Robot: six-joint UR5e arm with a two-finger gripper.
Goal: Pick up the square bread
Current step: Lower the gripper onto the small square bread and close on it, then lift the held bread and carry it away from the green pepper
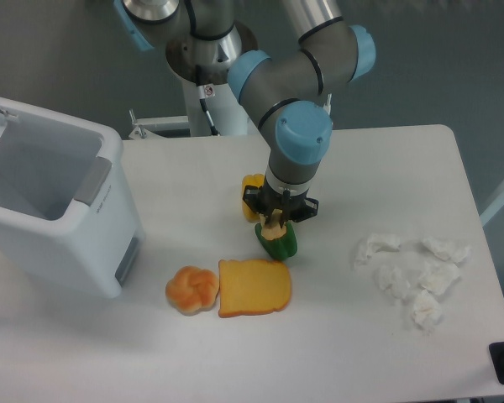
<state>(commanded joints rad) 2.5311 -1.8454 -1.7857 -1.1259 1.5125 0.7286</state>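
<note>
Above green pepper, hand closed around square bread

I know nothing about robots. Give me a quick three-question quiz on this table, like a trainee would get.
1. True or false: the toast lies inside the bin.
2. What lies to the right of the toast? A) tissues B) a cup C) a knife
3. Fill in: the tool holds the small tan bread just above the ____ pepper.

Key: 1 false; 2 A; 3 green.
</note>
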